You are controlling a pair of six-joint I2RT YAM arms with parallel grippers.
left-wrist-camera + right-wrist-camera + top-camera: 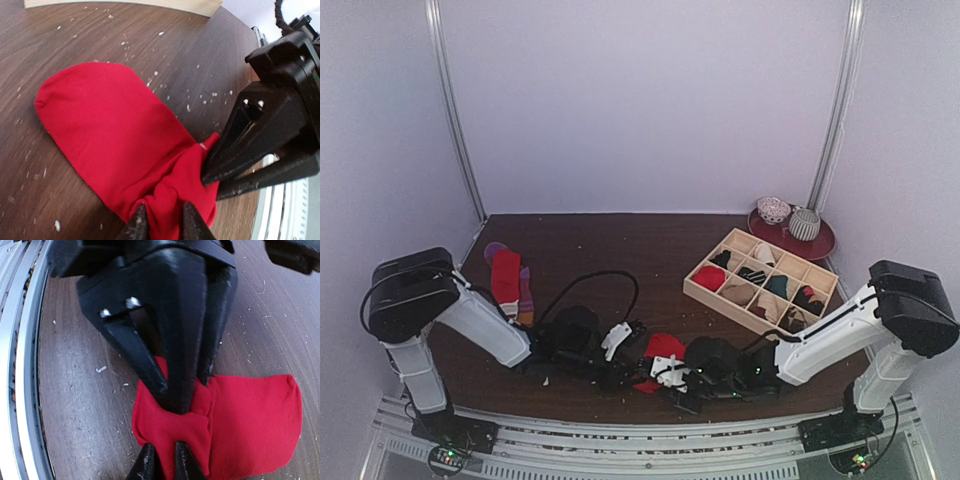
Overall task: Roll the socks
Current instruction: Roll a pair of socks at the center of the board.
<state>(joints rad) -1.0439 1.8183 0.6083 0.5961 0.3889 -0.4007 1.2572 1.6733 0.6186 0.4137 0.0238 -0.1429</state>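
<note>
A plain red sock (pixel 110 130) lies flat on the dark wooden table near the front edge, its near end bunched into a fold. My left gripper (pixel 162 222) is opening its two fingertips at that bunched fabric. My right gripper (pixel 166 462) pinches the same fold from the opposite side, its black jaws meeting the sock close to the left one's. In the top view both grippers, left (pixel 632 378) and right (pixel 682 392), converge on this sock (pixel 663 346). More socks (pixel 507 276), red ones and a striped one, lie at the far left.
A pale wooden grid tray (pixel 705 290) with rolled socks in its compartments stands at the right. Behind it is a red plate (pixel 820 245) carrying two small bowls. A black cable (pixel 605 275) loops over the table's middle. The metal rail (pixel 20 365) runs along the front edge.
</note>
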